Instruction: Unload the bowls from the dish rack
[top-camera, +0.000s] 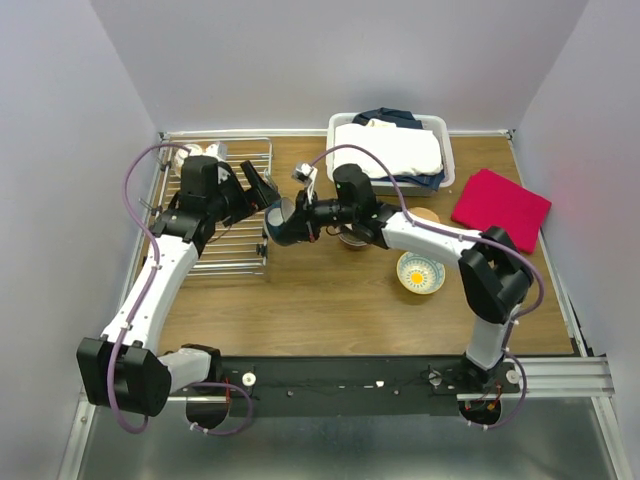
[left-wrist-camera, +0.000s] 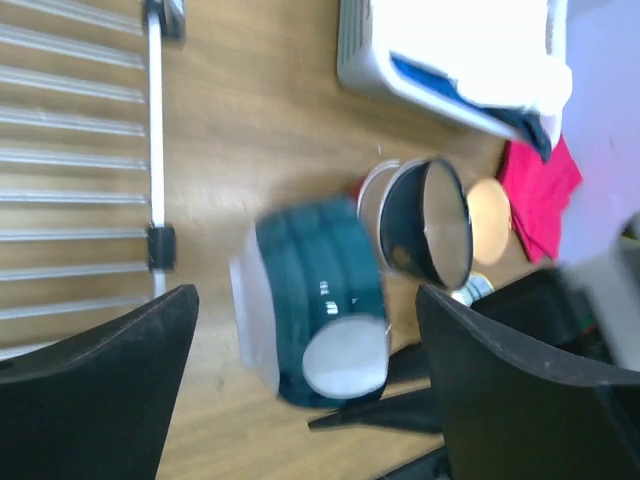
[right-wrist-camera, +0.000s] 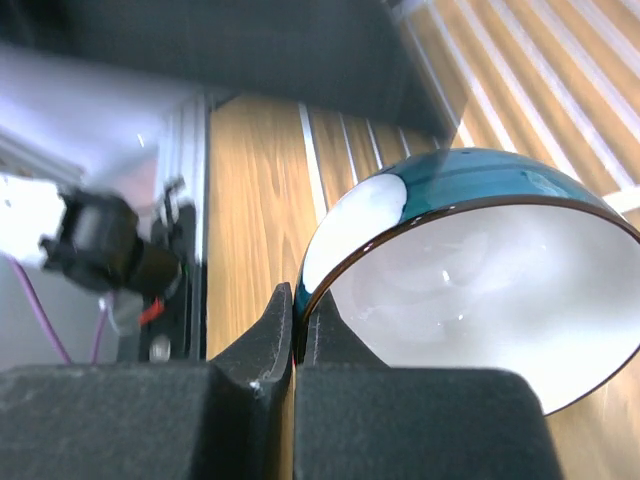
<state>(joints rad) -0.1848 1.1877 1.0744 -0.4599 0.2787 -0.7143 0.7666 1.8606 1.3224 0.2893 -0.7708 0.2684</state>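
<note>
step in hand: looks like a hand-off of one bowl, arm to arm, just off the right edge of the flat silver wire dish rack (top-camera: 235, 252).

right gripper (right-wrist-camera: 297, 325): fingers pinched tight on the rim of a small round teal ceramic bowl (right-wrist-camera: 470, 290), white inside, tipped on edge.

left gripper (left-wrist-camera: 308, 300): fingers spread wide, one on each side of that bowl. wrist view is blurred; no contact that i can make out.

the bowl hangs between the two grippers, over the brown wooden table (top-camera: 330, 300), beside the rack and not in it.

unloaded already, by the look:
- a stack with a dark blue bowl (left-wrist-camera: 425, 225)
- a cream bowl (left-wrist-camera: 490, 222) just beside it
- a yellow-and-white patterned bowl (top-camera: 420, 272) nearer the arms

pale round shapes (top-camera: 200, 153) at the rack's far corner are likely bowls left to fetch; too small to be sure.

next move, as i judge it: left arm backs clear, then right arm carries the bowl toward the stack, levels it, and sets it down before letting go. the rim pinch is thin, so a quick swing could slip it.
</note>
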